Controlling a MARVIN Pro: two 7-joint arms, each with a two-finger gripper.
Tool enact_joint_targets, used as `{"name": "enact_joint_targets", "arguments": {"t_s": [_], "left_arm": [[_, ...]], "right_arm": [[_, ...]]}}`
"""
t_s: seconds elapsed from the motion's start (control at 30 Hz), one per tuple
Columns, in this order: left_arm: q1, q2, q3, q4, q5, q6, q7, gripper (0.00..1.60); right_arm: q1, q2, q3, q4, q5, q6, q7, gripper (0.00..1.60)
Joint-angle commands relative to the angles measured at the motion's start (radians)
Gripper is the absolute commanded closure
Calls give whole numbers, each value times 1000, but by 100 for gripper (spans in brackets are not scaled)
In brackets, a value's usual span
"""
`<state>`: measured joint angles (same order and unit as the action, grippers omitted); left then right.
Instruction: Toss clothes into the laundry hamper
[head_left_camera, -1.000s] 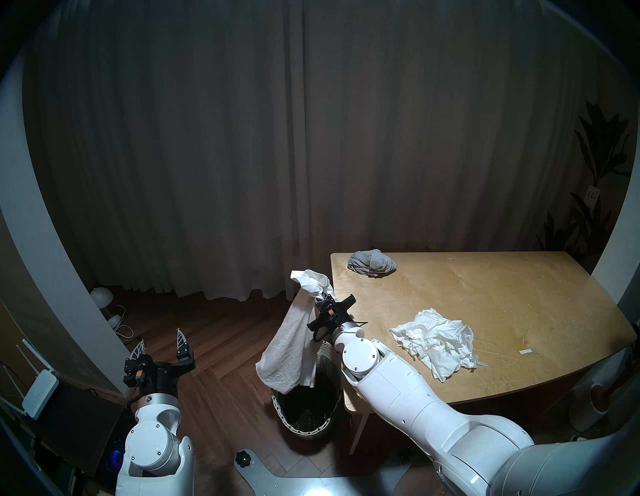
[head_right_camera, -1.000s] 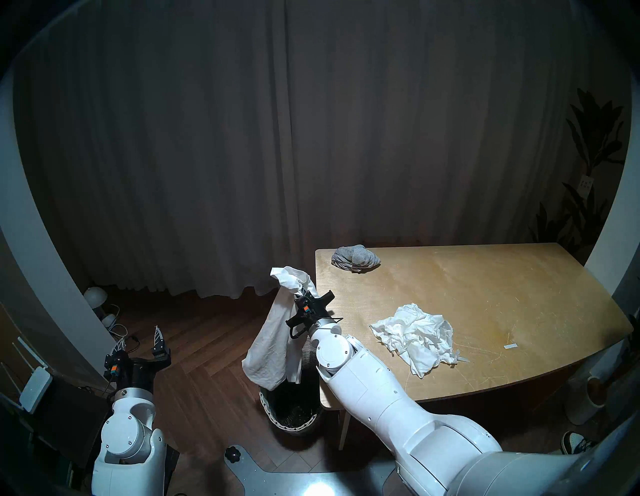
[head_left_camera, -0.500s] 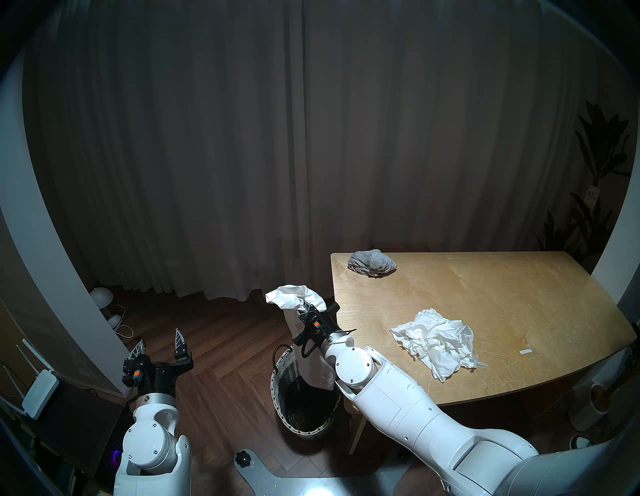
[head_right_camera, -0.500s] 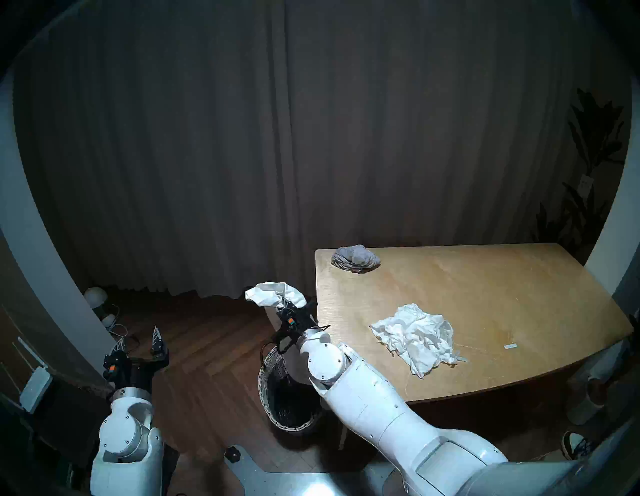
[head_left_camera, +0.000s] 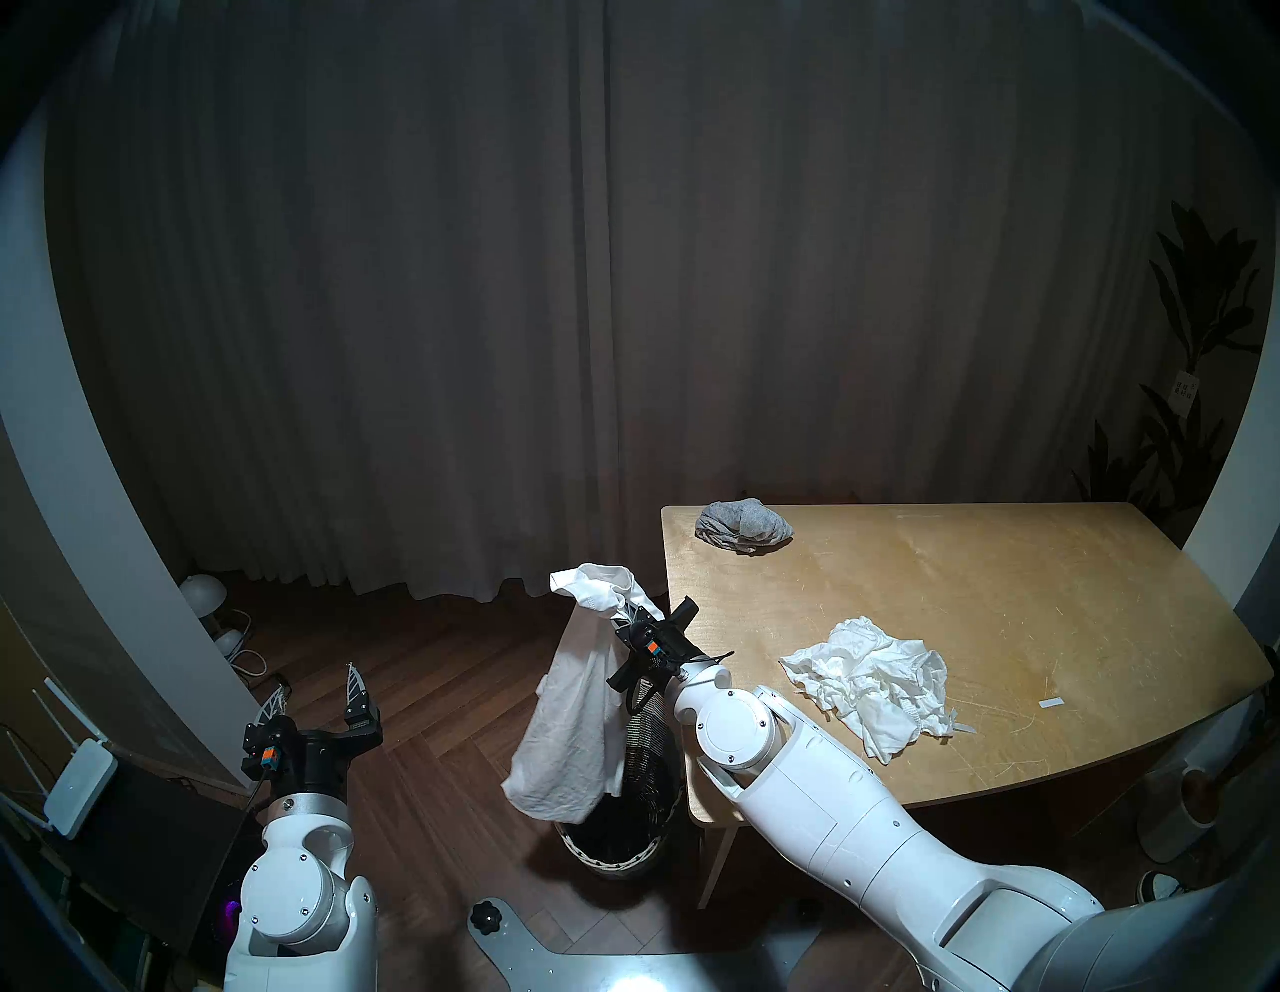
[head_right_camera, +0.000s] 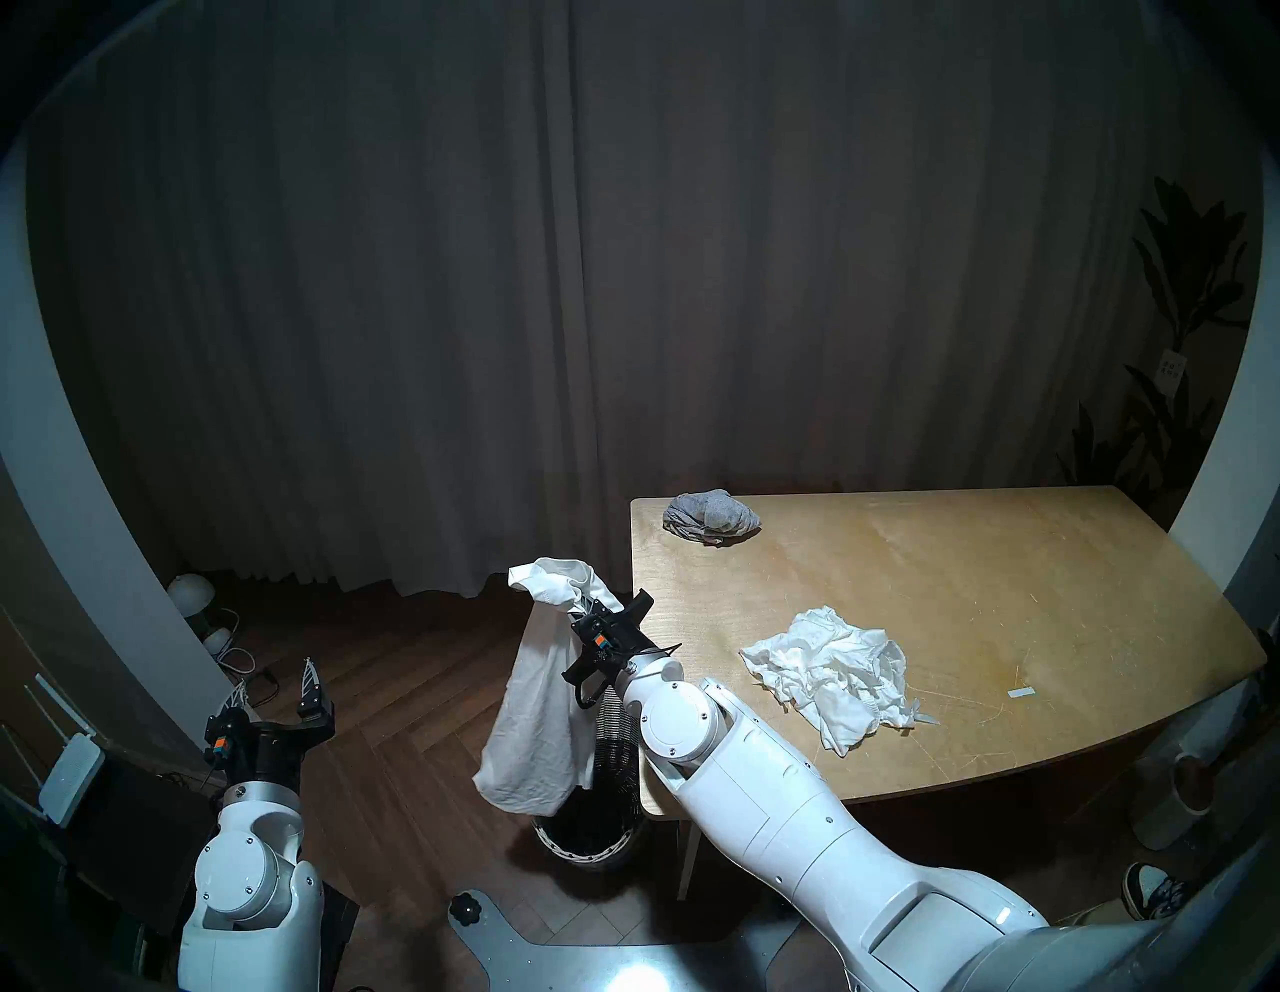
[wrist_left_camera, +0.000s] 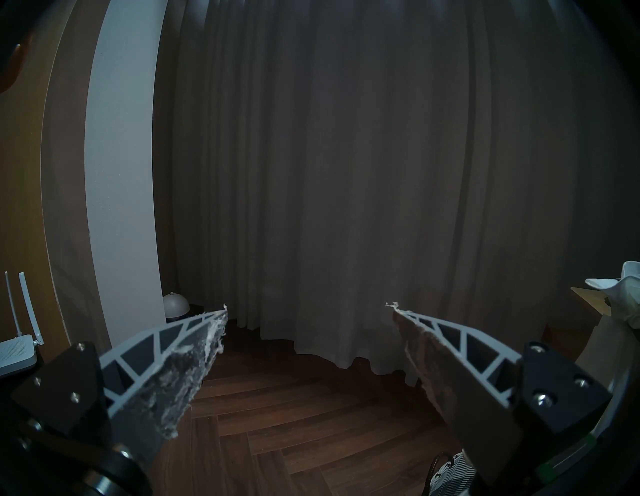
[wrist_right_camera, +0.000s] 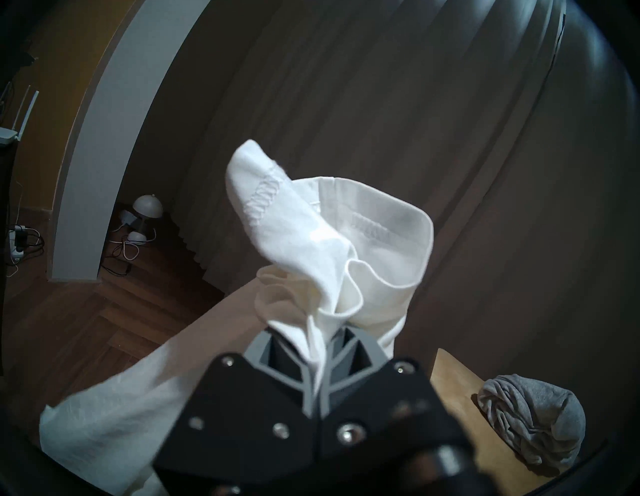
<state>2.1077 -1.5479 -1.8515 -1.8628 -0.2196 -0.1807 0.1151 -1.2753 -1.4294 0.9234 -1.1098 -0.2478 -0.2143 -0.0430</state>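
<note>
My right gripper (head_left_camera: 627, 609) is shut on a white garment (head_left_camera: 571, 734), which hangs down over the rim of the wicker hamper (head_left_camera: 623, 848) on the floor by the table's left edge. The right wrist view shows the fingers (wrist_right_camera: 341, 350) pinching the white cloth (wrist_right_camera: 311, 242). A second crumpled white garment (head_left_camera: 876, 682) lies on the wooden table (head_left_camera: 1039, 589). A grey knit garment (head_left_camera: 744, 526) lies at the table's far left corner. My left gripper (head_left_camera: 315, 682) is open and empty, left of the hamper above the floor.
Dark curtains hang behind. A small lamp (head_left_camera: 203, 592) and cables lie on the floor at the far left. A router (head_left_camera: 80, 772) sits on a dark cabinet at the left. A white pot (head_left_camera: 1177, 807) stands right of the table.
My right gripper dipped left and down with the white garment, then rose back toward the table edge. The garment now hangs lower left, covering the hamper's far rim. The left arm barely moved.
</note>
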Motion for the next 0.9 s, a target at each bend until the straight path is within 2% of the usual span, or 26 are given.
{"name": "enact_joint_targets", "arguments": {"t_s": [0.0, 0.23, 0.47, 0.63, 0.87], "left_arm": [[-6, -1, 5, -12, 3, -12, -2, 0], [7, -12, 0, -18, -4, -19, 2, 0], [3, -12, 4, -18, -1, -17, -3, 0], [-1, -13, 1, -17, 2, -12, -4, 0], [-3, -19, -3, -14, 2, -8, -1, 0]], "right_arm": [[24, -85, -24, -4, -8, -5, -31, 160], [37, -93, -26, 18, -15, -10, -62, 160], [60, -100, -4, 111, -17, -36, -104, 160], [82, -127, -4, 184, -23, -56, -122, 160], [111, -172, -18, 234, -37, -69, -131, 160]]}}
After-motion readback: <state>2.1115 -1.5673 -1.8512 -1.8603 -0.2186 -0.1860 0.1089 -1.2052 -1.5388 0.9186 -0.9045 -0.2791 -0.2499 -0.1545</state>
